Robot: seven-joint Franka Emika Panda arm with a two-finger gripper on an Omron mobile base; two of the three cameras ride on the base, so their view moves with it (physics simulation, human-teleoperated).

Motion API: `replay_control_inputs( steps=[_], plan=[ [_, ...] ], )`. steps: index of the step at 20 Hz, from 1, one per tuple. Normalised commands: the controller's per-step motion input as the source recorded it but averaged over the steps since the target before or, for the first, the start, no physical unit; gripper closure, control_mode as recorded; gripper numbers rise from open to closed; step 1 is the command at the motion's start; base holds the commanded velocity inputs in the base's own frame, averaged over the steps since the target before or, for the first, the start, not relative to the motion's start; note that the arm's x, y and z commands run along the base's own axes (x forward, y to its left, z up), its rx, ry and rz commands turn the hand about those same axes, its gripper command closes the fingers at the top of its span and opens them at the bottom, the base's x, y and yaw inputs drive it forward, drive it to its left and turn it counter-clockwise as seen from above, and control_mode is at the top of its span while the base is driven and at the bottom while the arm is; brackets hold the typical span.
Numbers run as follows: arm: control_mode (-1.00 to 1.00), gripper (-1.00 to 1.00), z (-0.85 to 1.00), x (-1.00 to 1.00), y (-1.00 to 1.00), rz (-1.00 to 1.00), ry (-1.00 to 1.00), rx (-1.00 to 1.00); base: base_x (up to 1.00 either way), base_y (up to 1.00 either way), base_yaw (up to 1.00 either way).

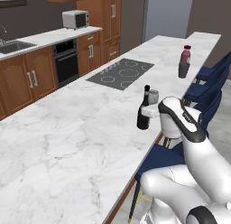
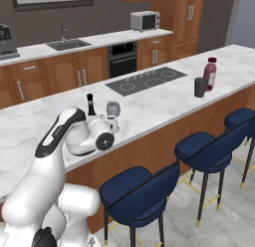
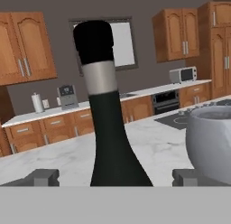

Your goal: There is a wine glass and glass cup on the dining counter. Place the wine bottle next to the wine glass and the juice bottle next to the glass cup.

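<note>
Hand view: gripper [image 3: 115, 178] spread wide, fingers either side of the wine bottle [image 3: 108, 128], not touching. Wine bottle upright on the dining counter [image 1: 67, 123], wine glass [image 1: 153, 97] just beside. Farther along: glass cup [image 1: 182, 70], juice bottle [image 1: 185, 56] adjacent.

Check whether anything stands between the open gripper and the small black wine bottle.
Nothing visible does. The small black wine bottle stands directly between the open gripper fingertips on the white marble dining counter, with the pale rounded wine glass just beside it, outside the fingers.
</note>
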Motion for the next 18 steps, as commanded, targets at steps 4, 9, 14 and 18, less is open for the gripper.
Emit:
replay_control_inputs(
  steps=[4,9,14,18],
  plan=[
    [-1.00,-1.00,0.11,-0.25,0.01,0.00,0.00,0.00,0.00,0.00,0.00],
    [-1.00,-1.00,0.16,-0.29,0.02,0.00,0.00,0.00,0.00,0.00,0.00],
    [-1.00,-1.00,0.30,-0.27,0.00,0.00,0.00,0.00,0.00,0.00,0.00],
    [-1.00,-1.00,0.34,-0.29,0.00,-0.02,0.02,0.00,0.00,0.00,0.00]
  ],
)
